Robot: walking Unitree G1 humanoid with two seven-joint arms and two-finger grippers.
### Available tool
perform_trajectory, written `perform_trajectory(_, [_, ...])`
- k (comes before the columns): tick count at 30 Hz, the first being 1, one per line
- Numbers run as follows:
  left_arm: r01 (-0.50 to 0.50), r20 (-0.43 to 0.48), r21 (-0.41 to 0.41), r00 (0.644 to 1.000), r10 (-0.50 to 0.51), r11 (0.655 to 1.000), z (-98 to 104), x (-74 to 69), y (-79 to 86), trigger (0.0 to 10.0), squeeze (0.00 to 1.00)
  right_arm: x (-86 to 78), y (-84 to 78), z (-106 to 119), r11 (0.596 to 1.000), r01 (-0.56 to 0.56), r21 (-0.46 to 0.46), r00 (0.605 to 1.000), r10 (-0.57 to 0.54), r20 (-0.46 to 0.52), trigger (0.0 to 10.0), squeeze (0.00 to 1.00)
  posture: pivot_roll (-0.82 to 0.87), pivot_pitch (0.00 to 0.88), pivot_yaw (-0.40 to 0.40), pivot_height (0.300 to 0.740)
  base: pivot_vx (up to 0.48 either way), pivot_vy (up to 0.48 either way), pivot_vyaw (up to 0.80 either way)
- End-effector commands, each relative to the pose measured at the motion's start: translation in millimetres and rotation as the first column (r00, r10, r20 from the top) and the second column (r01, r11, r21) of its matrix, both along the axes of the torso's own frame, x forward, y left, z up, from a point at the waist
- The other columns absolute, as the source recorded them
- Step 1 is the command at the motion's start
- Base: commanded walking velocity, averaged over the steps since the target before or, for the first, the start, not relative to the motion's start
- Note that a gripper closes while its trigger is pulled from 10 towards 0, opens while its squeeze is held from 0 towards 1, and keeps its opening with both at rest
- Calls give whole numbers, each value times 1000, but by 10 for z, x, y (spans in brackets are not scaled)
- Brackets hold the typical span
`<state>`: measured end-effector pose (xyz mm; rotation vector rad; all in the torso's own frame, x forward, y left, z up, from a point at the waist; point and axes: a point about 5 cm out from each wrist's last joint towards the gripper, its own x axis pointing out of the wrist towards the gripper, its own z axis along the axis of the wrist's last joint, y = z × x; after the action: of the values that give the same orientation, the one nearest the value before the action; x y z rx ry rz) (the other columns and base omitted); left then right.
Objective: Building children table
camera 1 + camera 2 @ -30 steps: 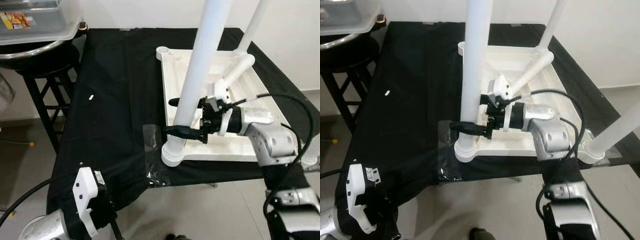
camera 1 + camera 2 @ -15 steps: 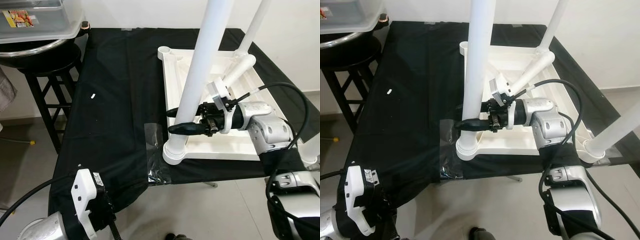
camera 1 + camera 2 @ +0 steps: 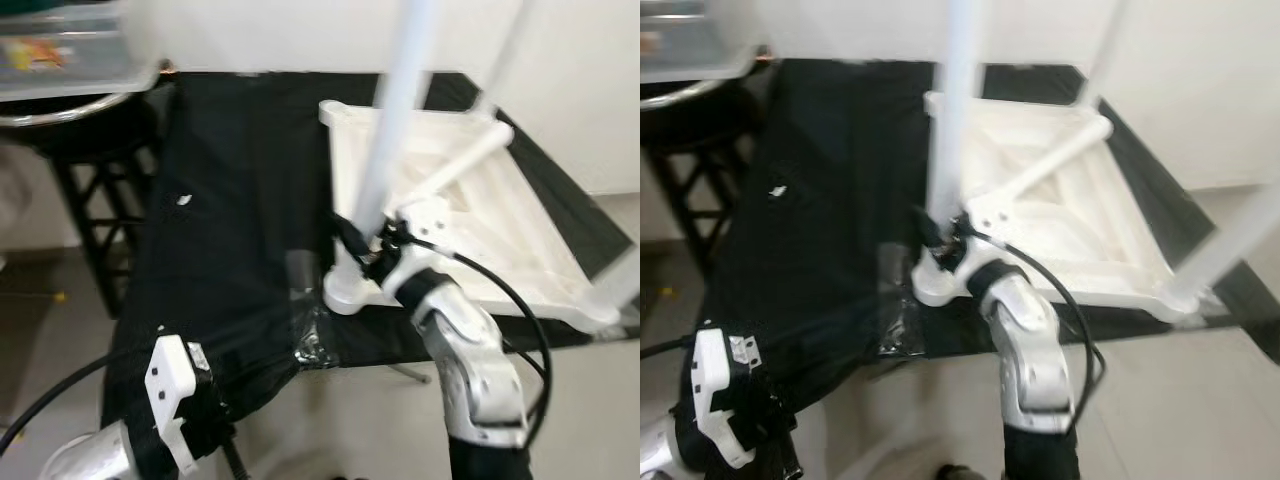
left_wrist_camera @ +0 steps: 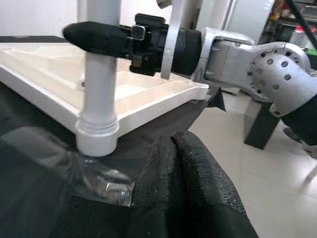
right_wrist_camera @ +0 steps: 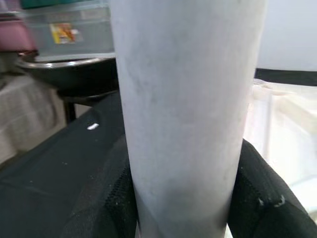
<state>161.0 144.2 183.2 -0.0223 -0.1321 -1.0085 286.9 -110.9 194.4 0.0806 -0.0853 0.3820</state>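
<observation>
In right tool [image 3: 358, 243]: leg [image 3: 392, 130] (upright)

Both head shots were pretty smeared with motion blur, worst on the upright white leg [image 3: 400, 120], whose edges went soft and ghosted. Lighting was bright and even, no hard shadows. The white tabletop [image 3: 500, 220] beside the leg was nearly blown out, ribs barely readable, while the black cloth [image 3: 230, 200] on the other side of the leg swallowed detail. The left wrist shot was crisp at the leg and on its own pincer [image 4: 185, 188] up close. The right wrist shot was soft throughout.
</observation>
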Motion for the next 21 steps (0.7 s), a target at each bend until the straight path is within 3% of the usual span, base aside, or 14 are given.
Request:
perform_trajectory(1, [22,-8,-1,1000,-22,1000,-4,-9,-31,10000,0,-33,-21,-450,1000,26,-8,970,-27,-244,0,0,37,208,-83,740,0,0,0])
perform_trajectory(5, [32,-5,-5,999,-32,999,-5,12,-47,10000,0,96,127,-279,1000,-27,16,983,30,-184,0,0,38,197,-89,740,0,0,0])
perform_trajectory(6, [29,-2,-3,1000,-29,1000,-5,16,-41,10000,0,134,184,-195,996,-87,17,985,88,-148,7961,0,39,194,-91,740,0,0,0])
perform_trajectory(8, [29,-2,-3,1000,-29,1000,-5,16,-41,10000,0,134,184,-195,996,-87,17,985,88,-148,7961,0,39,194,-91,740,0,0,0])
perform_trajectory(9, [26,0,0,1000,-26,1000,-4,20,-34,10000,0,149,215,-113,992,-121,21,985,123,-121,10000,0,40,193,-91,740,0,0,0])
perform_trajectory(10, [25,1,1,1000,-25,1000,-3,22,-34,10000,0,164,246,-27,975,-218,39,971,220,-91,10000,1000,42,190,-90,740,0,0,0])
perform_trajectory(13, [25,3,1,1000,-25,1000,-3,24,-37,10000,0,207,197,147,956,-288,52,957,289,-24,10000,1000,40,190,-90,740,0,0,0])
perform_trajectory(15, [27,3,1,1000,-27,1000,-2,22,-43,10000,0,233,130,290,912,-410,19,912,409,38,10000,1000,44,191,-92,740,0,0,0])
perform_trajectory(16, [27,3,1,1000,-27,1000,-2,22,-43,10000,0,233,130,290,912,-410,19,912,409,38,10000,1000,44,191,-92,740,0,0,0])
perform_trajectory(17, [28,3,1,1000,-28,1000,-1,22,-44,10000,0,228,105,341,871,-492,1,869,491,57,10000,1000,44,191,-92,740,0,0,0])
perform_trajectory(18, [29,4,1,1000,-29,1000,0,20,-46,10000,0,216,65,400,814,-575,-83,810,580,83,10000,1000,50,193,-92,740,0,0,0])
perform_trajectory(21, [28,3,1,1000,-28,1000,4,15,-46,10000,0,190,-14,458,685,-700,-204,688,723,68,10000,1000,51,195,-93,740,0,0,0])
